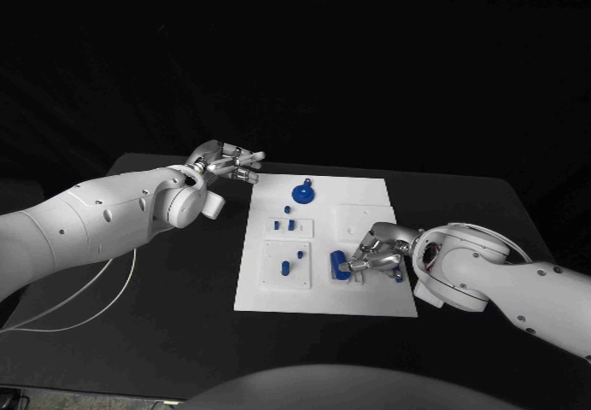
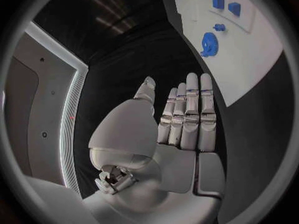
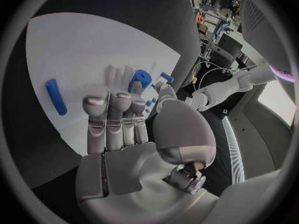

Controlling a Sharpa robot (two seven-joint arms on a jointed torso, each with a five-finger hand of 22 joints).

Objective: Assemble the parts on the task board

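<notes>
Left hand hovering off task board's far-left corner, fingers straight, together, holding nothing. Blue gear flat on board's far part, stem pointing away. Small blue pegs mid-board. Blue rod lying lengthwise near-to-far beside right hand; fingers curled, grip uncertain. Black table beneath.

1. I can read no text, label, brand, number or sign anywhere before me.
2. My task board, white on the black table, carries no lettering that I can make out.
3. The blue parts on it bear no legible marks.
</notes>
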